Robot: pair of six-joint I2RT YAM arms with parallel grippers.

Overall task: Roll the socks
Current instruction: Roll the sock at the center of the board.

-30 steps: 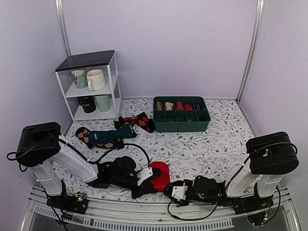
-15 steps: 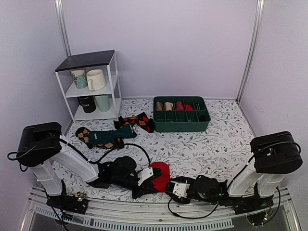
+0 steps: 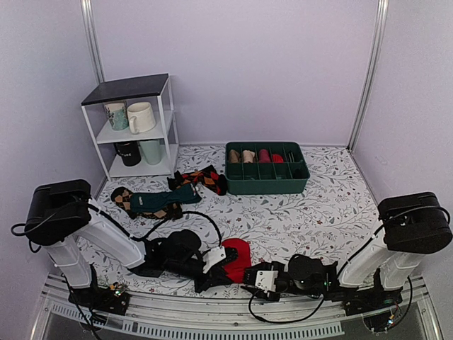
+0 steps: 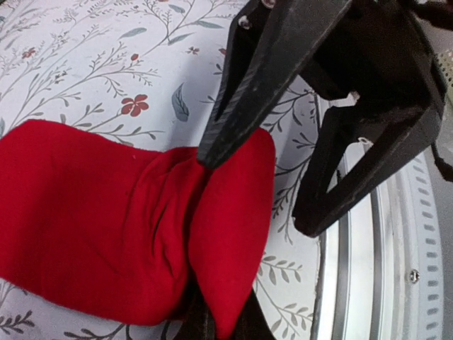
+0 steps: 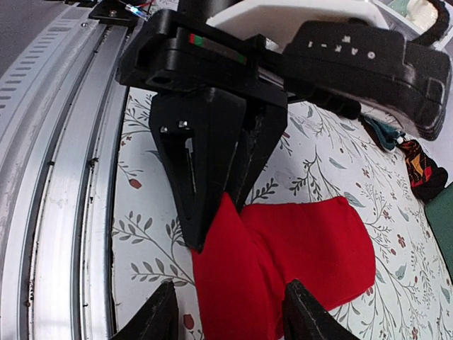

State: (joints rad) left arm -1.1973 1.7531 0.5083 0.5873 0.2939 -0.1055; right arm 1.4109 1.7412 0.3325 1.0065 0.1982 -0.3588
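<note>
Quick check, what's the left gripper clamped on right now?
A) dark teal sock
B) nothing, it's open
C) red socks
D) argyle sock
C: in the right wrist view the left gripper has its fingers shut on a pinched-up fold of the red socks, at the near edge of the table.

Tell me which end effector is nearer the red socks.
Left. The left end effector is shut on a fold of the socks; the right end effector stands open around their near end.
</note>
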